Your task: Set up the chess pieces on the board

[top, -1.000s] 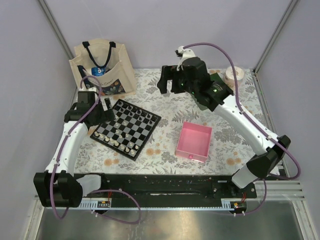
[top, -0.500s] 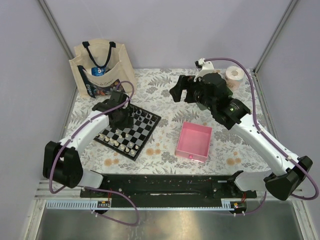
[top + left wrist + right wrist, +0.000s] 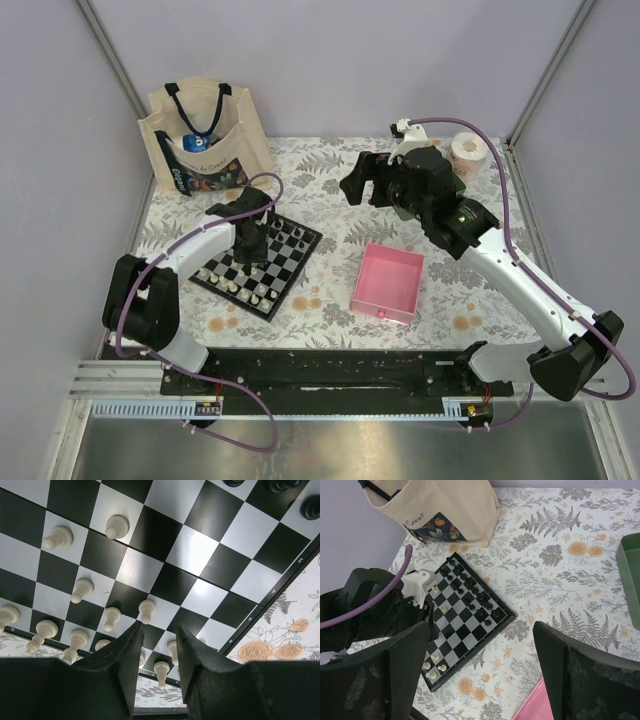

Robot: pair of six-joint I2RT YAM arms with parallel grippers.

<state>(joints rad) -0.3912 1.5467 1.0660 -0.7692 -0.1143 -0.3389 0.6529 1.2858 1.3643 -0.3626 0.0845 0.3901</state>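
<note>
The board [image 3: 283,266] lies left of centre on the floral cloth. Cream chess pieces [image 3: 236,287] line its near-left side and black ones [image 3: 291,233] its far-right side. My left gripper [image 3: 250,247] hangs low over the cream half. In the left wrist view its fingers [image 3: 131,647] stand a narrow gap apart over the board [image 3: 165,545]. A cream piece [image 3: 161,672] shows in that gap, touching neither finger. My left gripper [image 3: 159,630] is only part open. My right gripper [image 3: 364,182] is high and wide open [image 3: 485,680], holding nothing, and looks down on the board [image 3: 470,630].
A pink tray [image 3: 388,282] sits right of the board. A tote bag [image 3: 205,135] stands at the back left. A green tray [image 3: 630,575] and a paper roll [image 3: 468,150] are at the back right, partly under the right arm.
The left arm swung from the board's left edge to over the cream pieces and its jaws narrowed a lot. The right arm shifted right, then held still.
</note>
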